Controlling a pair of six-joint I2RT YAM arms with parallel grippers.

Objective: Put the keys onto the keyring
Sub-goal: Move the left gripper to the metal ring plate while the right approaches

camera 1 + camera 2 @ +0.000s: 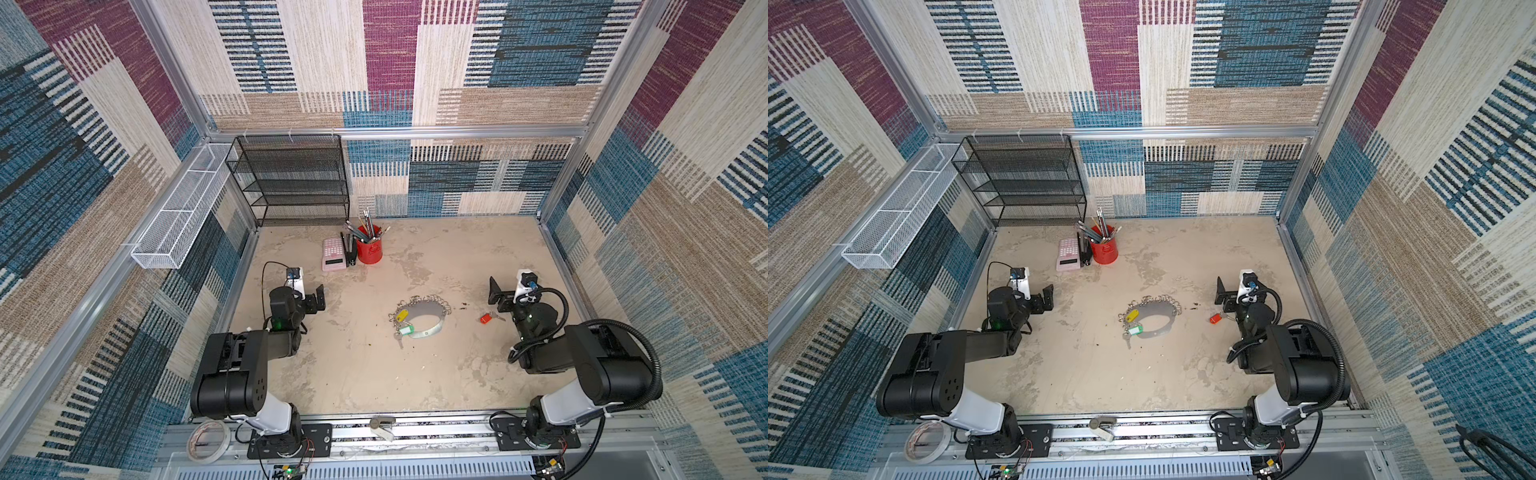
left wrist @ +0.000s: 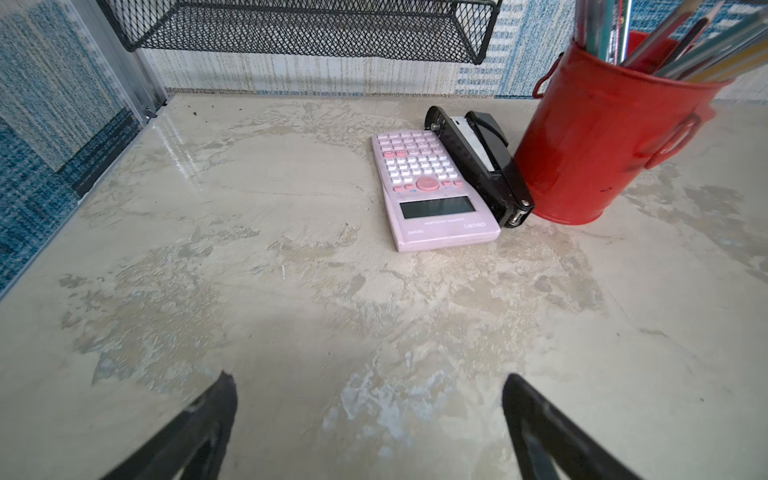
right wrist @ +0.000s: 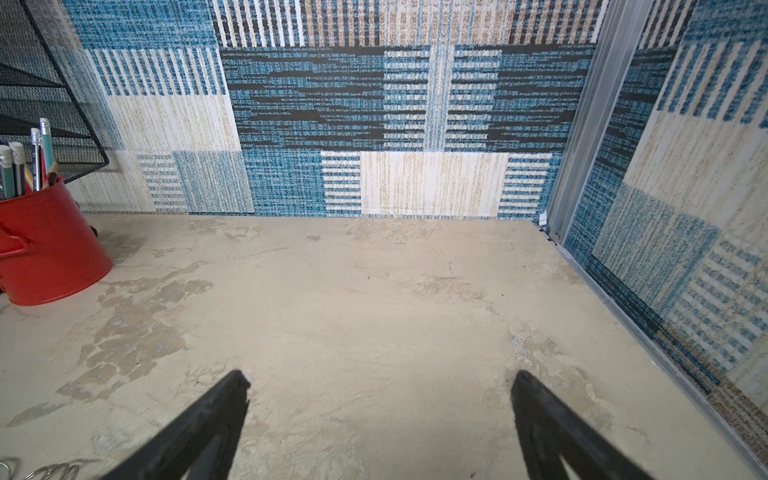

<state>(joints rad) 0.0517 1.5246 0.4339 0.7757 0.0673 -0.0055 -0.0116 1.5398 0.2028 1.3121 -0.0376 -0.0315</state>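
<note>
— Two claws are seen in both top views; how are they held?
— Spread wide, with nothing gripped; the left claw (image 1: 318, 297) is kept well to the left of the keyring (image 1: 424, 318), the right claw (image 1: 496, 295) well to its right; only bare worktop (image 2: 291, 291) is shown between the fingers in each wrist view.
— Where are the keys found?
— The red-tagged key (image 1: 486, 318) is laid flat on the worktop, apart from the keyring, on its right; the yellow-tagged key (image 1: 401, 316) is laid on the keyring's left end; the green-tagged key (image 1: 404, 331) is laid just nearer, touching the band; whether either is threaded cannot be told.
— What is set beyond the keyring?
— A red pot (image 1: 369, 249) of pencils, a stapler (image 1: 351, 251) and a pink calculator (image 1: 334, 253) are grouped well behind it, leftward.
</note>
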